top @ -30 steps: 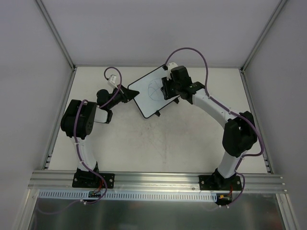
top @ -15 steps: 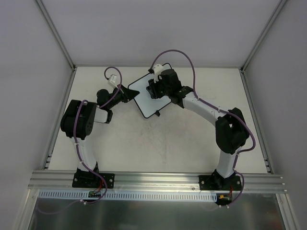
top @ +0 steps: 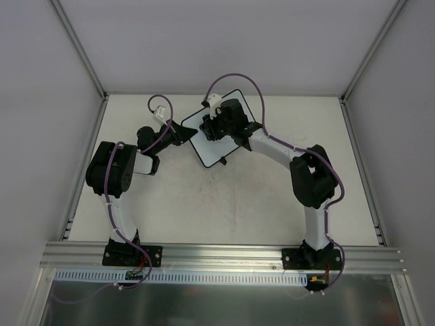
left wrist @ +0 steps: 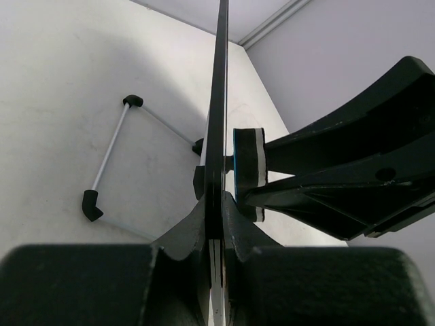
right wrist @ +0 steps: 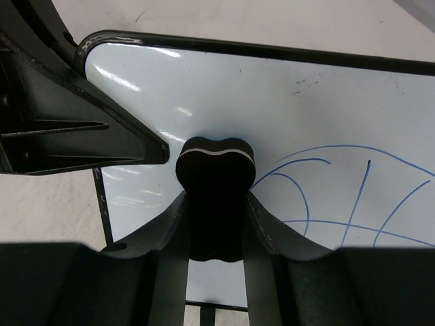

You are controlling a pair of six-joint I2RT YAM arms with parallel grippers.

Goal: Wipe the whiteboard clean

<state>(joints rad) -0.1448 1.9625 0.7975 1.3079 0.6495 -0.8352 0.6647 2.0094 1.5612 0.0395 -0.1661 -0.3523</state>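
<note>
The whiteboard [top: 205, 147] sits near the far edge of the counter [top: 224, 204], roughly midway between its left and right edges and turned cornerwise. The left tool [top: 185, 131] is clenched on the board's left rim, and its wrist view shows the board edge-on between the fingers. The right tool [right wrist: 215, 204] grasps a small black eraser [right wrist: 215, 168] and holds it just off the white face, just beside blue pen curves [right wrist: 340, 197] drawn on the board
</note>
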